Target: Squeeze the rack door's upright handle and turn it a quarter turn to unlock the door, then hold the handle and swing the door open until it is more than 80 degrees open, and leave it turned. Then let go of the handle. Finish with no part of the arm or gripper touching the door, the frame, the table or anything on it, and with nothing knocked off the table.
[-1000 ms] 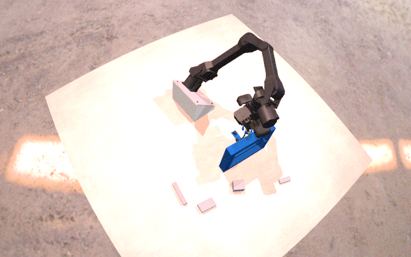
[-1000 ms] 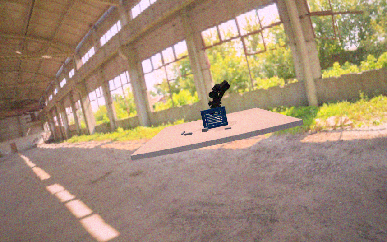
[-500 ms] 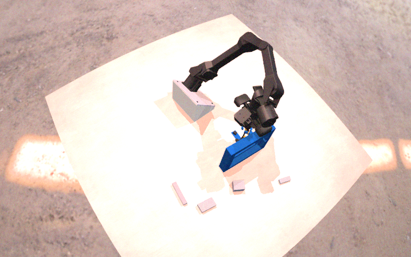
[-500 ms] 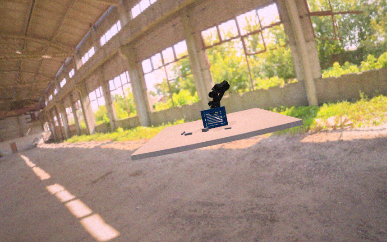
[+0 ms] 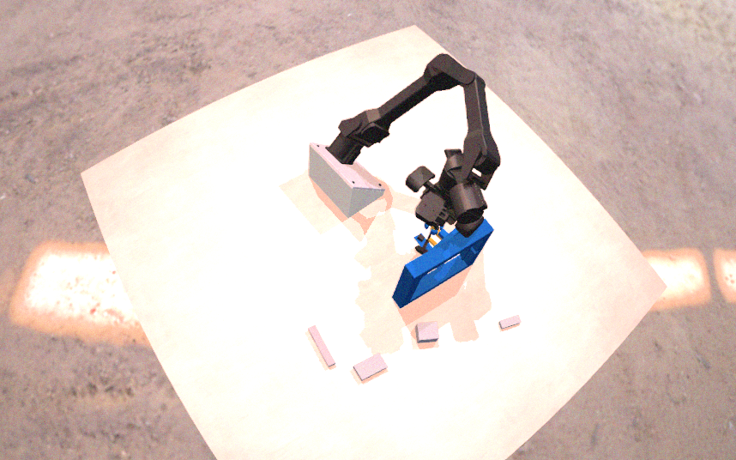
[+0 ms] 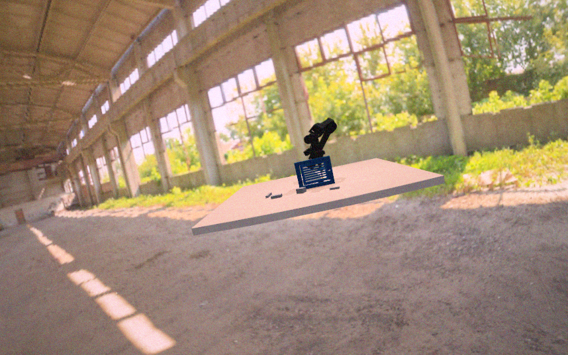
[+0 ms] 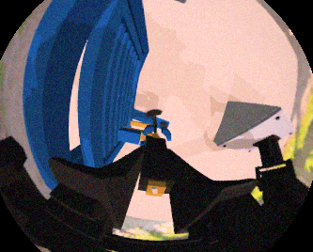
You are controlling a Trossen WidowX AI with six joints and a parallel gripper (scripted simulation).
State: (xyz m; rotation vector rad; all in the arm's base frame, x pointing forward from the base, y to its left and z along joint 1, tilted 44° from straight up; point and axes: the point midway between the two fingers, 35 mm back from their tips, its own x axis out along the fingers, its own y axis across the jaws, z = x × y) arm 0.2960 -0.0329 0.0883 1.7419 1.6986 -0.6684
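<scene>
The blue frame (image 5: 438, 255) (image 7: 40, 94) stands upright on the table. Its slatted blue door (image 7: 100, 85) is slightly ajar; a narrow light gap shows between frame and door in the wrist view. The handle (image 5: 421, 249) (image 7: 154, 113) shows as a dark stem with a flat cap, beside blue and orange latch parts (image 7: 138, 125) on the door's robot side. My gripper (image 5: 435, 226) (image 7: 155, 149) is shut on the handle. The fingertips hide the gripped part, so the handle's exact turn is hard to tell.
The grey wedge-shaped arm base (image 5: 334, 185) (image 7: 247, 123) stands on the robot side of the door. Beyond the frame lie a long strip (image 5: 322, 346), a flat block (image 5: 370, 366), a cube-like block (image 5: 426, 331) and a small block (image 5: 509, 322). The arm arches over the table (image 5: 216, 228).
</scene>
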